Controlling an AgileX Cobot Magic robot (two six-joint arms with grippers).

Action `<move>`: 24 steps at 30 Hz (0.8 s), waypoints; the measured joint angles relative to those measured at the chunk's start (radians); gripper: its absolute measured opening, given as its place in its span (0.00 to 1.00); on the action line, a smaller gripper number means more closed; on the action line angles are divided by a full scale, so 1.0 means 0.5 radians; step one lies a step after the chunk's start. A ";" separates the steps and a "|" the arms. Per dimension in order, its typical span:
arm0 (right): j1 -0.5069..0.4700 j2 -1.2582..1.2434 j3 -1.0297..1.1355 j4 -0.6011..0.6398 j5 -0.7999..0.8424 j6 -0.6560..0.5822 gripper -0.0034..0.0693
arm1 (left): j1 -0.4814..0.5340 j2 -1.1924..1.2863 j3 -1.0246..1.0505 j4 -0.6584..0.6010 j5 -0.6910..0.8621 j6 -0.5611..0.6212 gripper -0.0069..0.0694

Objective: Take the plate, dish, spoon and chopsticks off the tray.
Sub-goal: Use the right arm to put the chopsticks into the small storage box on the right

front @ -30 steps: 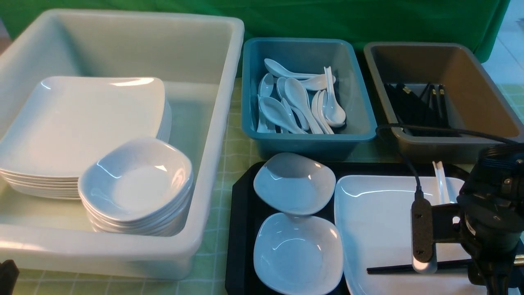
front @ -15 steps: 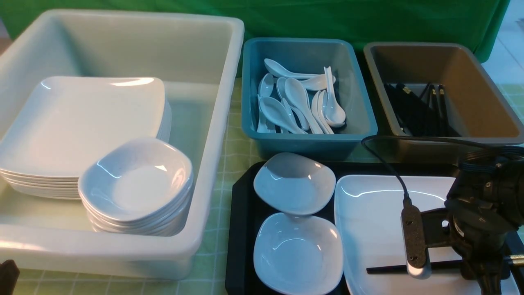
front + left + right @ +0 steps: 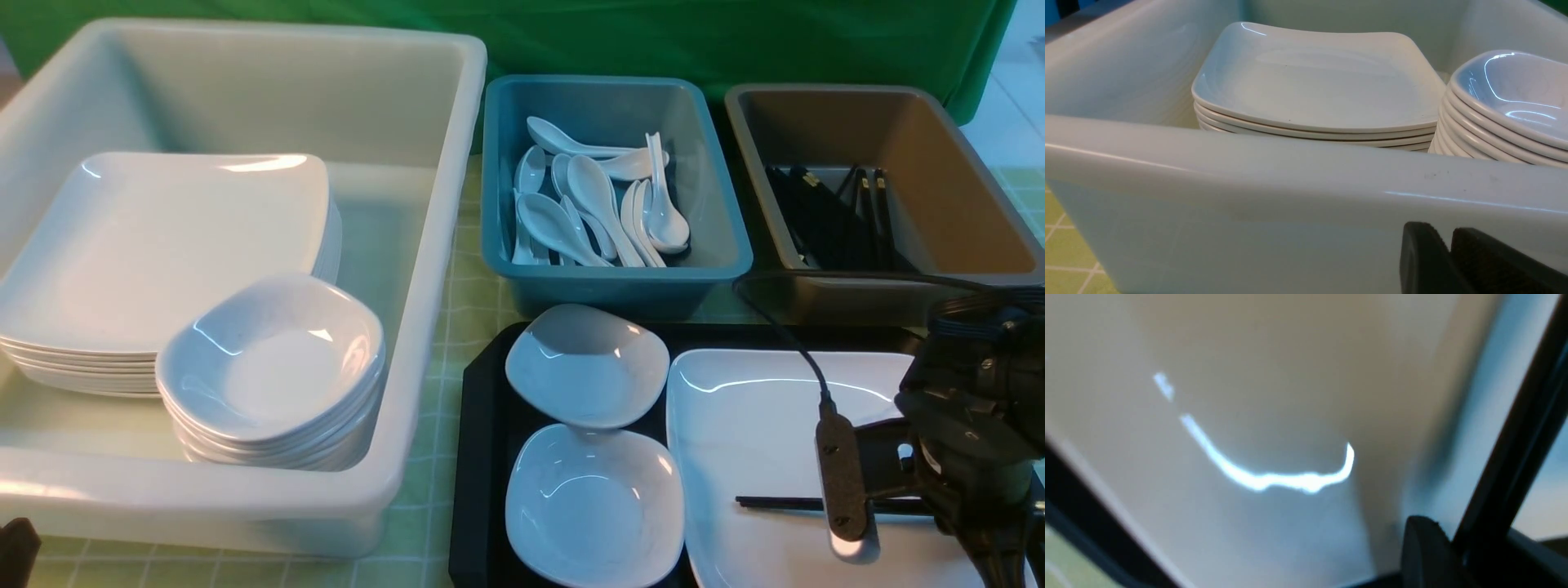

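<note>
One big black plastic tray (image 3: 482, 457) carries one large glossy white square plate (image 3: 751, 425) and two small deep white dishes, a far dish (image 3: 586, 363) and a near dish (image 3: 594, 506). One pair of thin black chopsticks (image 3: 775, 503) stretches across the plate's near side, clamped in the right gripper (image 3: 1468, 545). The left gripper (image 3: 1451, 245) is closed on nothing in front of the white tub (image 3: 433, 286). That tub holds two stacks: square plates (image 3: 163, 245) and small dishes (image 3: 269, 367). Behind the tray stand a teal bin (image 3: 612, 273) of white spoons and a brown bin (image 3: 963, 188) of black sticks.
</note>
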 joint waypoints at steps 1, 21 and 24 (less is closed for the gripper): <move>0.000 -0.021 -0.008 0.002 0.030 -0.014 0.19 | 0.000 0.000 0.000 0.000 0.000 0.000 0.22; -0.082 -0.252 -0.980 0.126 -0.056 0.290 0.19 | 0.000 0.000 0.000 0.000 0.000 0.002 0.24; -0.187 -0.220 -1.115 0.252 -0.167 0.420 0.19 | 0.000 0.000 0.000 0.000 0.000 0.002 0.25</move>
